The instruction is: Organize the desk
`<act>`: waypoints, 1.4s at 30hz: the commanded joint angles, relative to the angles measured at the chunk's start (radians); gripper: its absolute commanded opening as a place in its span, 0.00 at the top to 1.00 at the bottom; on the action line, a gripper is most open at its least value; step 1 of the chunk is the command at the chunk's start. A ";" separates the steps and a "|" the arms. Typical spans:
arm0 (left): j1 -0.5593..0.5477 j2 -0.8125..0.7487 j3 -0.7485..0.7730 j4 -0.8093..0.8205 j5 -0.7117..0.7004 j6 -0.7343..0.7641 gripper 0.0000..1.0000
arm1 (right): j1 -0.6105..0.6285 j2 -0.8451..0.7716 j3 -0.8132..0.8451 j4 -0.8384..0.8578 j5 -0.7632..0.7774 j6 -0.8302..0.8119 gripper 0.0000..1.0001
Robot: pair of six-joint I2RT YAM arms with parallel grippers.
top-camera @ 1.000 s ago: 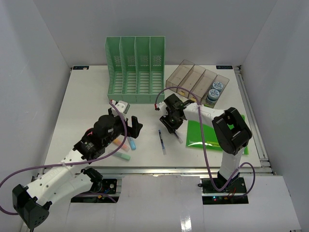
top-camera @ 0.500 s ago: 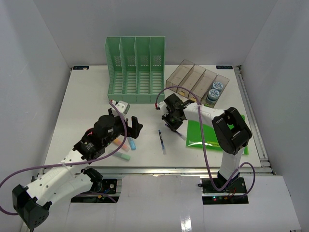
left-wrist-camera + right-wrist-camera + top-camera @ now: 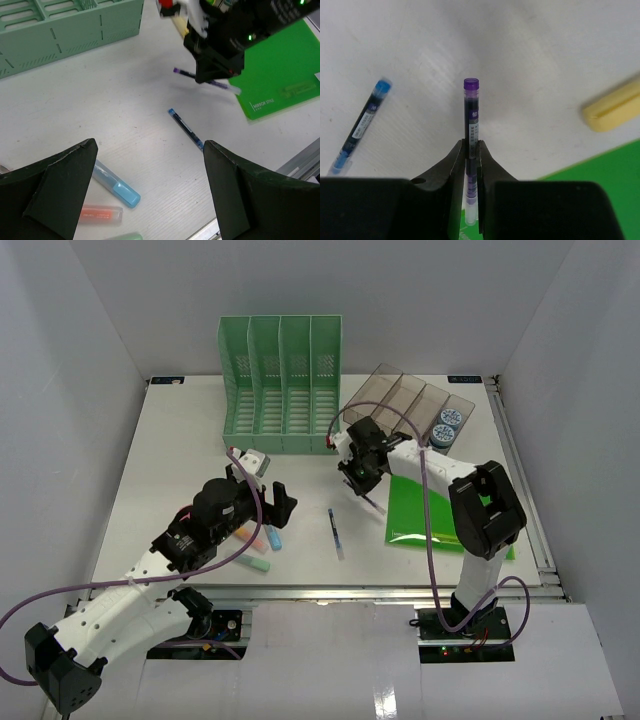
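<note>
The desk (image 3: 170,440), a broad white top with thin metal rails, takes up the whole floor of the white-walled booth and carries everything else. At its far edge stands a green file rack (image 3: 280,385) with four upright slots, no label on it that I can see. To the right of the rack and nearer me lies one green folder (image 3: 450,525); a line of white print sits by its corner, too small to read for certain. Just right of the rack is a smoky clear tray (image 3: 395,400) with four compartments, and two round blue-and-white lids (image 3: 445,425) sit in the rightmost one, their markings illegible. In front of the rack, to the left, the left gripper (image 3: 277,496) hangs with its fingers spread wide and nothing between them. Beside it lie three highlighters: a blue highlighter (image 3: 117,186), an orange highlighter (image 3: 100,214) and a pale green highlighter (image 3: 255,564). In front of the rack's right end, the right gripper (image 3: 471,146) is pinched tight on a purple pen (image 3: 471,107) with unreadable print on the barrel. A blue pen (image 3: 335,532) lies flat nearby. A small yellow piece (image 3: 612,111) rests near the folder.
</note>
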 commanded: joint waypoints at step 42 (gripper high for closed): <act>0.000 0.526 -0.005 0.341 0.276 -0.445 0.06 | -0.571 0.329 0.545 0.282 0.101 0.728 0.75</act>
